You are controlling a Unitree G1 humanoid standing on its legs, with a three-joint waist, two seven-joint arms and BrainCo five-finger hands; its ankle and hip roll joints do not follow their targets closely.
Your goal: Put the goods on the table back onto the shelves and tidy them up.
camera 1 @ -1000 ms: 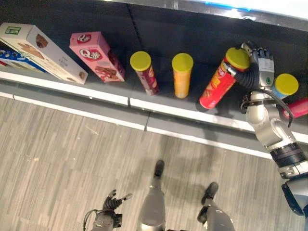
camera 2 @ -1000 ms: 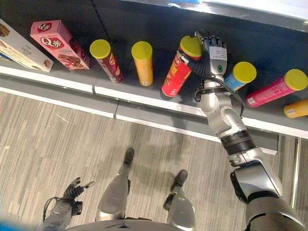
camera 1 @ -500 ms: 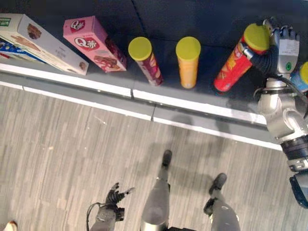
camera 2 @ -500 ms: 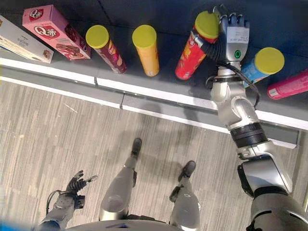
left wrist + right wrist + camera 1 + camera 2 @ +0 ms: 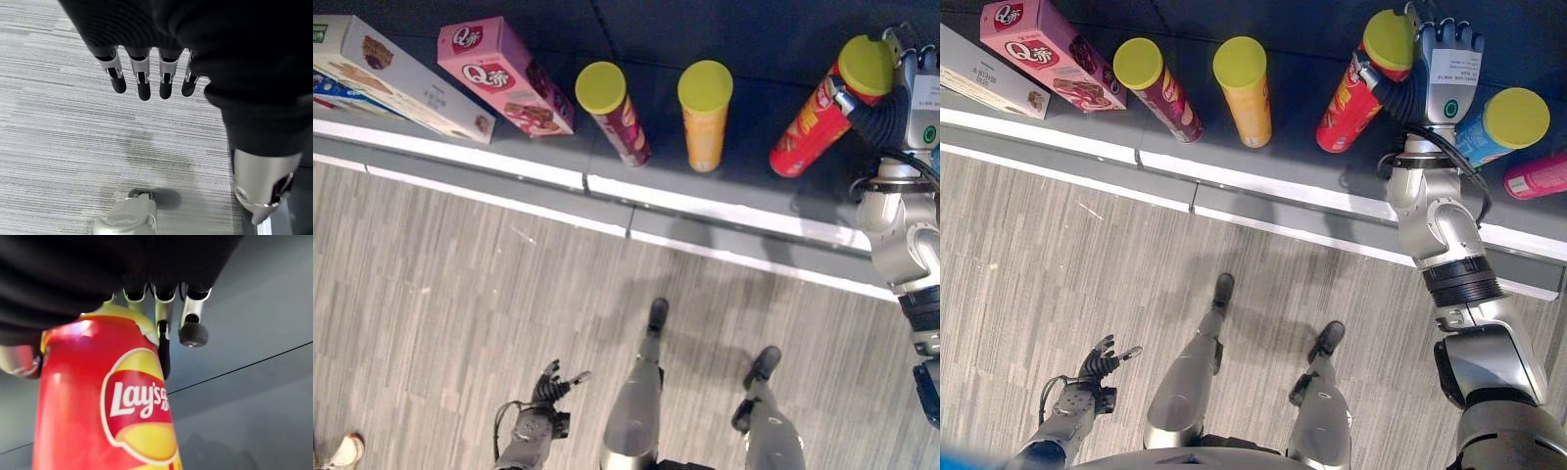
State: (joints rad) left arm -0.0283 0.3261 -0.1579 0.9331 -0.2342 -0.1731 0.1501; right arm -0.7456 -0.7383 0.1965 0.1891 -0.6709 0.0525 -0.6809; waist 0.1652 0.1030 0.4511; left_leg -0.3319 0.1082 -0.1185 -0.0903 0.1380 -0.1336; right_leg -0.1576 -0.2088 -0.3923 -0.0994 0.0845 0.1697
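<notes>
The red can [image 5: 1356,98] is gripped near its yellow lid by the right hand [image 5: 1442,69], whose fingers are curled round the upper part while the base rests on the dark shelf [image 5: 1312,39]. The can is upright, and it is judged that the grip is kept high so that the can can be lined up with its neighbours. To its left an orange can [image 5: 1246,90] and a dark red can [image 5: 1157,86] are lined up in a row, each with a yellow lid, and further left a pink box [image 5: 1043,54] and a white box [image 5: 396,83] are laid on the same shelf. A blue can [image 5: 1498,132] is set just beside the right hand, with a pink can [image 5: 1538,176] standing beyond it. The left hand [image 5: 1097,372] is held low over the floor [image 5: 1067,255], its fingers loose and holding nothing.
</notes>
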